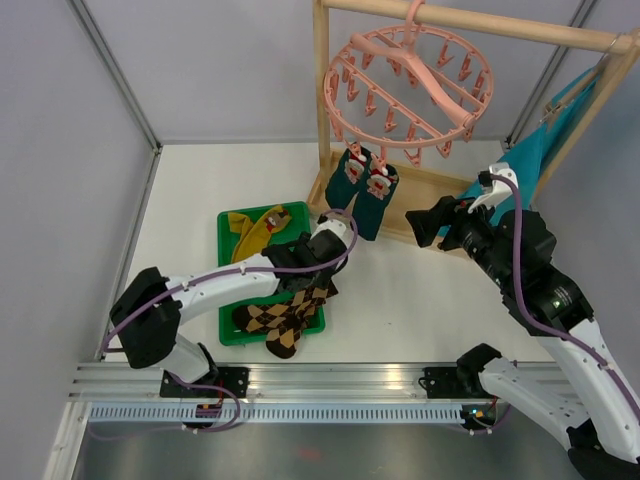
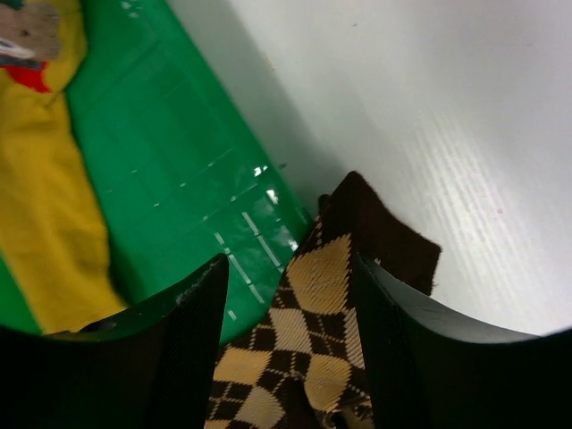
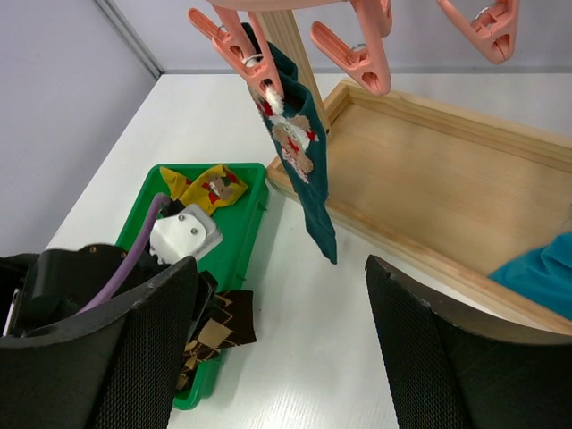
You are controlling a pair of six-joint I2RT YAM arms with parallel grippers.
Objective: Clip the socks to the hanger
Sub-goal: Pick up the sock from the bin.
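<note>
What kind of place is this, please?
Probably a robot test cell in a lab, not a home: bare grey walls, a metal mounting rail, and a staged hanger with a tray of socks.

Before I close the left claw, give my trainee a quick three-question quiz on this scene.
1. True or false: the teal socks already hang from the pink hanger.
2. Fill in: the yellow sock lies in the green ____.
3. Which one sits between the fingers of the left claw? A teal sock, B argyle sock, C yellow sock.
Key: 1 true; 2 tray; 3 B.
</note>
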